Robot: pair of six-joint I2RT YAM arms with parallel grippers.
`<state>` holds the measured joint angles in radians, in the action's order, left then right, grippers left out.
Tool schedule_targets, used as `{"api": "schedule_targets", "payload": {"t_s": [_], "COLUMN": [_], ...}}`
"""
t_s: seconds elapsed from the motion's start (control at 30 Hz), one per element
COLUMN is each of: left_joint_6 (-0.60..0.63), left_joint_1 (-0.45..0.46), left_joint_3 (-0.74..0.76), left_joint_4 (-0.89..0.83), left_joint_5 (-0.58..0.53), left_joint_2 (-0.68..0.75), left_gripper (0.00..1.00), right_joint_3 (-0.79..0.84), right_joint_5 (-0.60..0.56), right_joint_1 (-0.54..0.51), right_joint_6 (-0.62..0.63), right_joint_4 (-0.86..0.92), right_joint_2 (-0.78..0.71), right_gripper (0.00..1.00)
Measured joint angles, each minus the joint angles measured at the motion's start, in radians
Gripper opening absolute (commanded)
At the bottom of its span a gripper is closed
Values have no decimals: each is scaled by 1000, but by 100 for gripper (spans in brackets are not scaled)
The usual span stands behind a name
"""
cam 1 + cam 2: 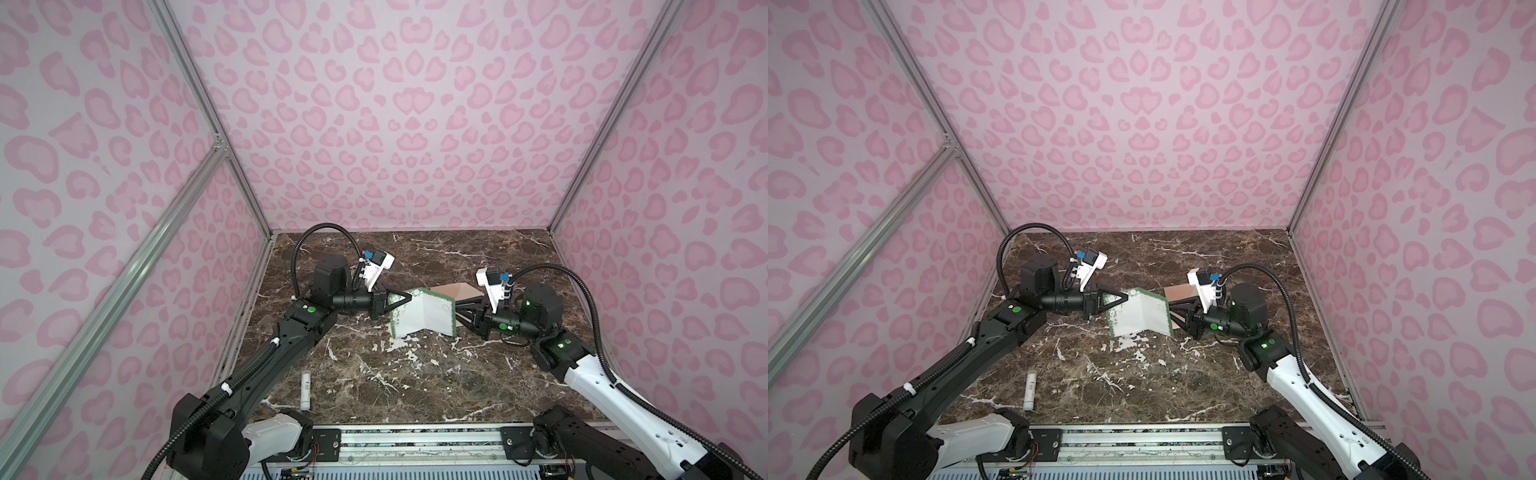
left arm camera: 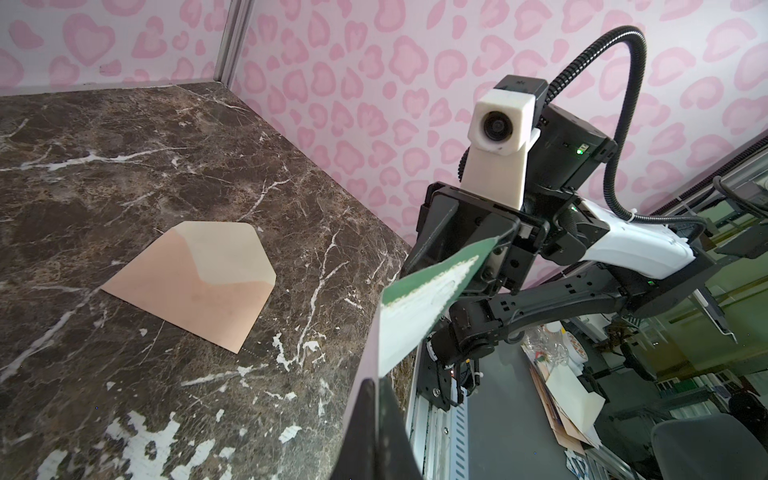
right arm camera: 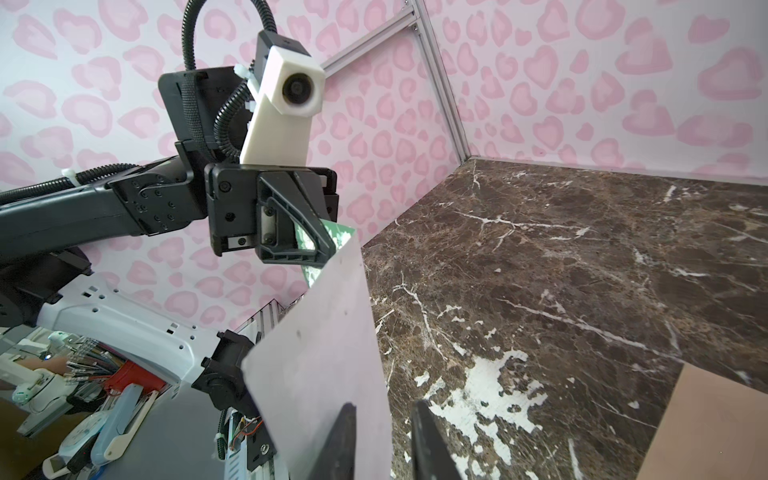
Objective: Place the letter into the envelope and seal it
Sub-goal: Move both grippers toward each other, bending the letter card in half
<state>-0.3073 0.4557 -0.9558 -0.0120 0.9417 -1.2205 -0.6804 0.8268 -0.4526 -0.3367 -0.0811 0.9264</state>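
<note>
In both top views, the whitish-grey, green-bordered card letter [image 1: 422, 311] was held up off the dark brown marble table [image 1: 478, 386]. It was creased down its middle and spanned the gap between 2 black parallel grippers. The left gripper [image 1: 409, 296] pinched the letter's far left corner, its jaws pressed together on the card. The right gripper [image 1: 457, 309] met the letter's right edge. The peach paper envelope [image 1: 455, 291] lay flat on the table just behind the letter, partly hidden by it and by the right gripper. A small white glue-stick tube [image 1: 306, 390] lay well apart, near the table's front left.

From the left wrist, the envelope [image 2: 195, 282] lay flat with its pointed flap open and the paler inner side up. The letter [image 2: 419, 303] ran from the left gripper [image 2: 376, 386] across to the right gripper [image 2: 494, 249], its green corner reaching between those jaws.

From the right wrist, the right gripper [image 3: 382, 405] had its 2 fingers slightly apart, with marble showing in the gap. The letter [image 3: 316, 374] rested against 1 finger. At the letter's far end, the left gripper [image 3: 328, 245] was clamped on the green border. A corner of the envelope [image 3: 706, 424] showed on the table nearby.
</note>
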Motion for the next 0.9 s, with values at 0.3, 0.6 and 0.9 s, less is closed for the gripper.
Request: {"api": "schedule_targets", "payload": {"t_s": [0.3, 0.6, 0.9], "left_joint_6": [-26, -40, -84], "left_joint_1": [0, 0, 0], "left_joint_3": [0, 3, 37], "left_joint_4": [53, 76, 135], "left_joint_5": [4, 24, 39], "left_joint_2": [-17, -20, -23], "left_gripper": [4, 4, 4], "right_joint_3": [-2, -4, -5], "right_joint_5": [-4, -19, -38], "right_joint_1": [-50, -67, -93], "right_joint_6": [-11, -13, -38], "right_joint_4": [-4, -43, -93], "right_joint_2": [34, 67, 95], "right_gripper": [35, 42, 48]}}
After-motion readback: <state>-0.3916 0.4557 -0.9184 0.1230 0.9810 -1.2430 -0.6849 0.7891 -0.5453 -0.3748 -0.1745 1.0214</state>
